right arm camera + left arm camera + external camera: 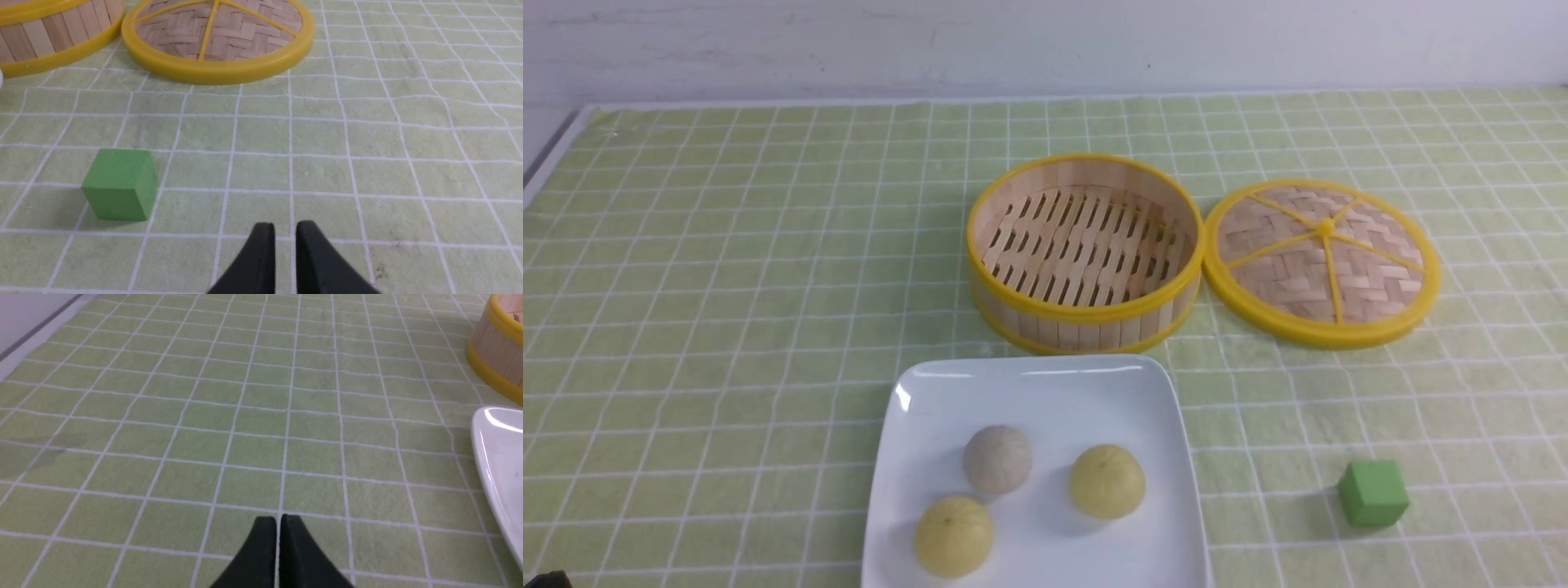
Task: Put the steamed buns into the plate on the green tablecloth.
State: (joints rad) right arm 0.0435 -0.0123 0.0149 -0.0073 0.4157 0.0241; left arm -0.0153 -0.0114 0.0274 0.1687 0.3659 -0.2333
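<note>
Three small dome-shaped steamed buns, two pale yellow and one greyish-white, sit apart inside the glossy white square plate on the light green checked tablecloth covering the bench. At the plate's 12 o'clock stands the empty round yellow-rimmed bamboo steamer, its woven lid at 2 o'clock and a small green cube at 3 o'clock. The left end effector hangs over bare cloth with tips pressed together, holding nothing; the right end effector hangs near the cube, its tips slightly spread and empty.

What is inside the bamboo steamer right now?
Nothing shows inside the steamer: its slatted floor is bare. The near wall hides a thin strip of floor from the front view. All three steamed buns sit on the plate; the lid lies beside the steamer.
</note>
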